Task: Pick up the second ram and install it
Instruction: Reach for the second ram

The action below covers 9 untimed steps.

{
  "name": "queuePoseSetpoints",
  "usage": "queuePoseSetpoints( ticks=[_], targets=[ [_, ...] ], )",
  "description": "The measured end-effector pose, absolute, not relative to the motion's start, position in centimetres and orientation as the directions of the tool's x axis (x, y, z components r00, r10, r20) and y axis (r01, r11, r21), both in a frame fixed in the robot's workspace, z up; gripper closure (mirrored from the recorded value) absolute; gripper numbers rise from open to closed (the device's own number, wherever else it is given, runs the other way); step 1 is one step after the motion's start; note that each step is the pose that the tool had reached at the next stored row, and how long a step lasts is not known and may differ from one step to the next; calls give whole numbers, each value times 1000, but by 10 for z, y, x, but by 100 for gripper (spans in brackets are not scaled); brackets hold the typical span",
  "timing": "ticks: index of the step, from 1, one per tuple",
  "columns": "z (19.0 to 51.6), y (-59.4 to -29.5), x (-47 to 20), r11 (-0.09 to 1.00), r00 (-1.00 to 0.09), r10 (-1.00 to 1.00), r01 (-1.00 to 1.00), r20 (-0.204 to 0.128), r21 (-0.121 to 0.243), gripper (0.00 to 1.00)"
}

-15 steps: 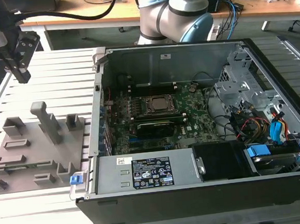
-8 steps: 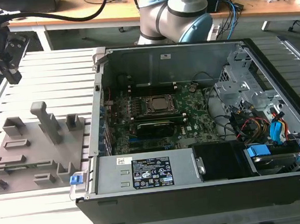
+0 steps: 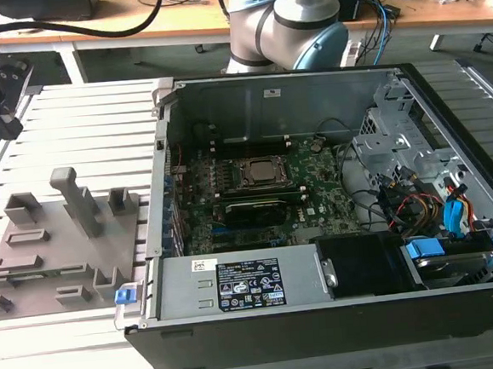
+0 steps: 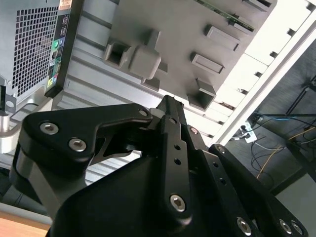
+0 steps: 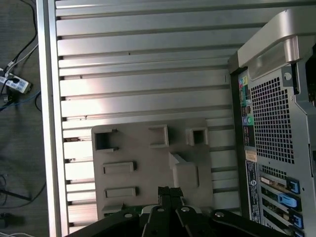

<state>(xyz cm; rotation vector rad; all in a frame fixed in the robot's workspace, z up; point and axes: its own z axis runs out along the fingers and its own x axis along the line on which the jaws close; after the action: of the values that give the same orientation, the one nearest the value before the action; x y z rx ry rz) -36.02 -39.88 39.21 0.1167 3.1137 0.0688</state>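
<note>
Pincer: my gripper (image 5: pixel 169 190) (image 4: pixel 169 101) has its two fingertips pressed together in both wrist views with nothing between them, so I read it as closed and empty
Ram: I take the second ram (image 4: pixel 236 19) to be the thin green sliver along the far edge of the grey fixture tray (image 4: pixel 168 29) in the second wrist view, well apart from the fingertips
Tray: it lies flat on the slatted table (image 3: pixel 79 121), at 9 o'clock of the open computer case (image 3: pixel 308 316) in the exterior view; I judge its pockets stand parts on edge so the fingers can pinch them
Board: the motherboard (image 3: pixel 315 188) faces up in the case, with the black oblong card (image 3: pixel 253 210) at 6 o'clock of the CPU socket (image 3: pixel 258 173), so I judge the slots are reachable from above
Hidden: only the ram's edge shows, cut by the frame; I cannot tell its chips or how it is seated, and the memory slots are too small for me to say which are filled
</note>
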Motion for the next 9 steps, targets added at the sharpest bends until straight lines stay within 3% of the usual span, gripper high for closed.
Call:
queuePoseSetpoints(
  ticks=[9],
  targets=[
    [392, -399, -376, 996, -997, 75, 74, -23, 45, 89]
  ],
)
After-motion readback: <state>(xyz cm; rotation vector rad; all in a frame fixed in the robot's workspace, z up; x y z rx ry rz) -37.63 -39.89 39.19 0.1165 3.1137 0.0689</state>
